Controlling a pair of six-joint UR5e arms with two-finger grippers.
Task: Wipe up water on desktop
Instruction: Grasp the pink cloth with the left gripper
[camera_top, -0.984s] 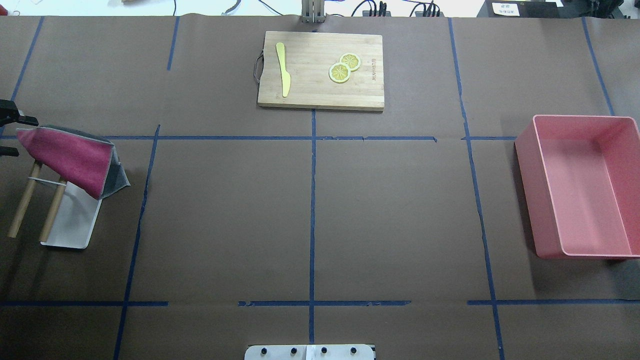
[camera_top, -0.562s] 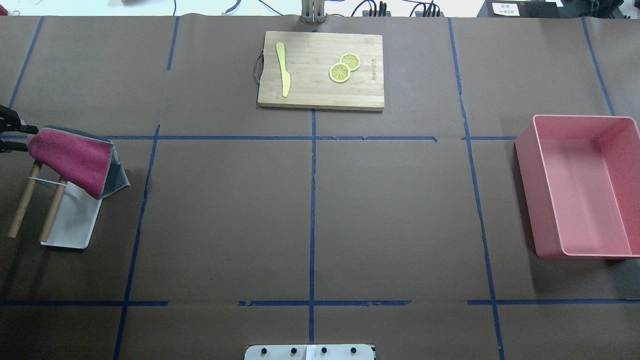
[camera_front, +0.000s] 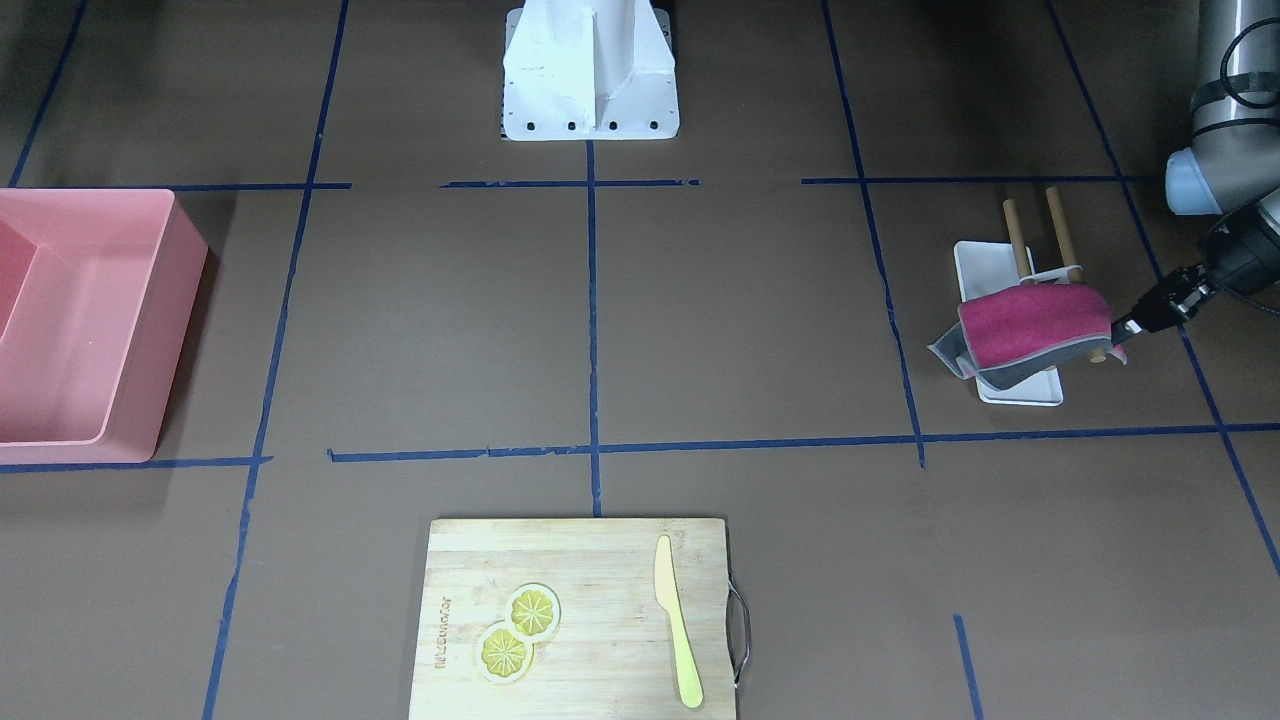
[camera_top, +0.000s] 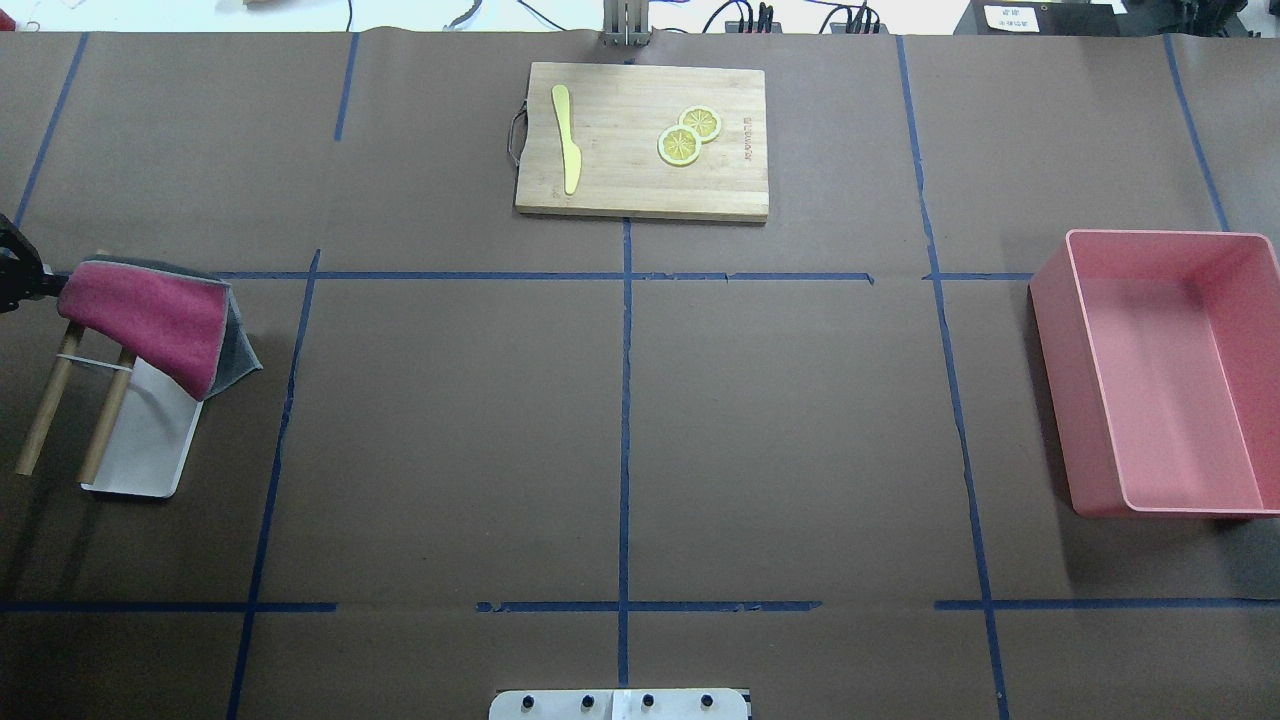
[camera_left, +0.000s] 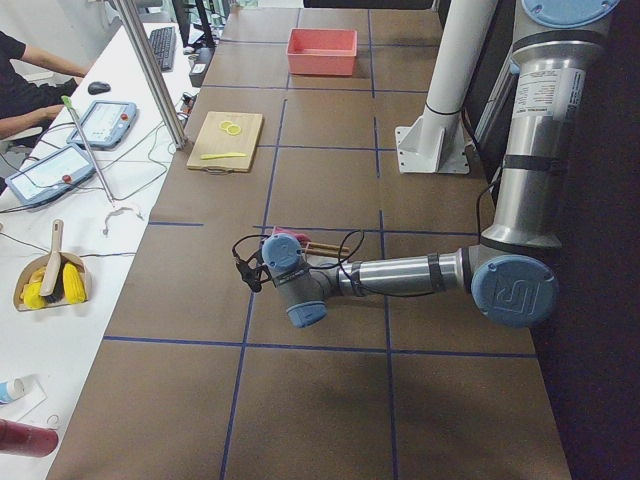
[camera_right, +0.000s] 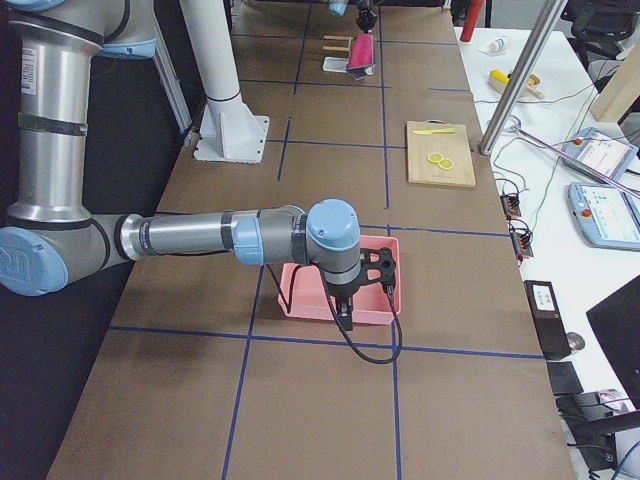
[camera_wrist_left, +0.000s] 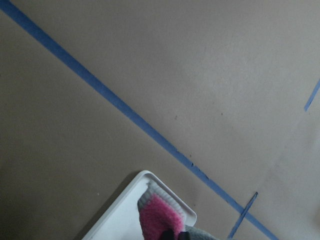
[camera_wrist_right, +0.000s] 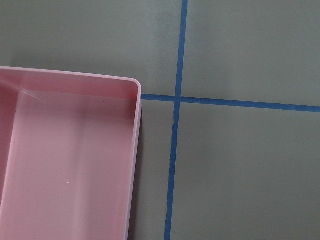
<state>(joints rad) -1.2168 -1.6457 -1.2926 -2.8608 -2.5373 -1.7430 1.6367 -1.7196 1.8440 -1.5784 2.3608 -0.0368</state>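
The desktop (camera_top: 450, 430) is dark brown with blue tape lines, and I see no water on it. A magenta and grey cloth (camera_top: 145, 320) hangs over a small rack with two wooden rods and a white base (camera_top: 150, 445) at the far left. My left gripper (camera_top: 40, 283) is at the cloth's left edge, fingers closed together on it. The front-facing view shows its tip (camera_front: 1122, 328) touching the cloth (camera_front: 1035, 325). The left wrist view shows the cloth (camera_wrist_left: 157, 220) at its bottom edge. My right gripper (camera_right: 345, 318) hovers over the pink bin; it is wide open.
A pink bin (camera_top: 1050, 380) stands at the right edge. A bamboo cutting board (camera_top: 620, 190) at the far middle holds a yellow knife (camera_top: 566, 140) and two lemon slices (camera_top: 688, 138). The arms' white base plate (camera_top: 620, 705) is at the near edge.
The left gripper's fingers, spread apart around the cloth's left tip a second ago, have come together. The cloth's left end has drawn in and settled lower over the rack.
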